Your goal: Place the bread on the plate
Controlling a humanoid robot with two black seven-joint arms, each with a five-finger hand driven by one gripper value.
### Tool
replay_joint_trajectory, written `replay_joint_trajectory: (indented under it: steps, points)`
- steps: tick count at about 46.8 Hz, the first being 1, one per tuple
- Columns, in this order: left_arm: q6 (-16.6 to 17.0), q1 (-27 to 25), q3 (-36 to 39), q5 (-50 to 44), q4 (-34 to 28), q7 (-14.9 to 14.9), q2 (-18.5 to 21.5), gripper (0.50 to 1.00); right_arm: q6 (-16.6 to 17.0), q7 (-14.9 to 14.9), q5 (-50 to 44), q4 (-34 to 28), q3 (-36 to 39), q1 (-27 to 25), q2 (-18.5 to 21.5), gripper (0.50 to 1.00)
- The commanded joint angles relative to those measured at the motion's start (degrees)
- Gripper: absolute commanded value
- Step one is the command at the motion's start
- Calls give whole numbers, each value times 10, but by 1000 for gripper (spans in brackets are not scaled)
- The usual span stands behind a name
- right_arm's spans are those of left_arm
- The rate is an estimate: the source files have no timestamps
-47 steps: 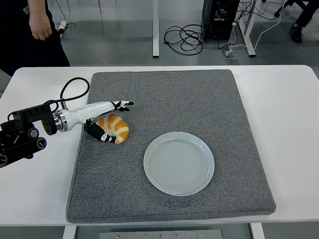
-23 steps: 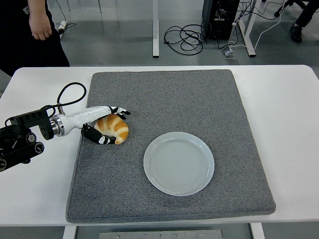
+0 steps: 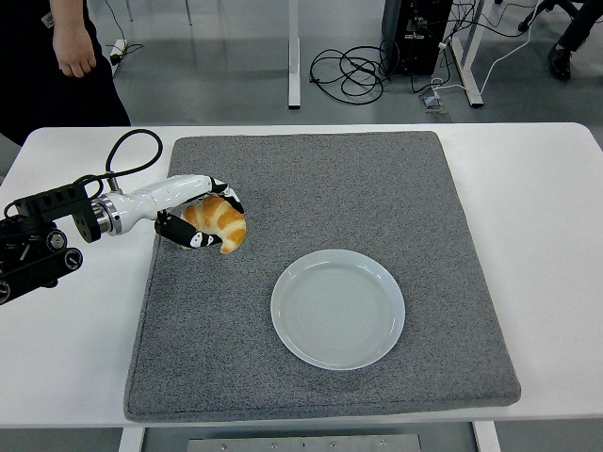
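The bread (image 3: 220, 224) is a golden croissant at the left side of the grey mat (image 3: 320, 273). My left hand (image 3: 203, 215) is shut on it, fingers curled over its top and thumb under its near side. It looks lifted slightly off the mat. The pale blue plate (image 3: 337, 308) lies empty on the mat, to the right of and nearer than the bread. My right hand is out of view.
The white table (image 3: 537, 235) extends beyond the mat on both sides. My left forearm and its black cable (image 3: 127, 160) lie over the table's left part. A person in dark clothes stands at the far left corner, one hand (image 3: 73, 49) hanging.
My left hand closed its fingers over the croissant and raised it slightly, shifting it up and away from the near edge. The plate has not moved.
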Motion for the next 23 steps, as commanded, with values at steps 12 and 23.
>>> replay_joint_trajectory:
  steps: [12,23]
  points:
    - [-3,-13,0,-7,0,6,0,500,0,0,0,0,0,0,0,1000]
    - [-51,-62,3,-26,0,15,8,500,0,0,-1,0,0,0,0,1000]
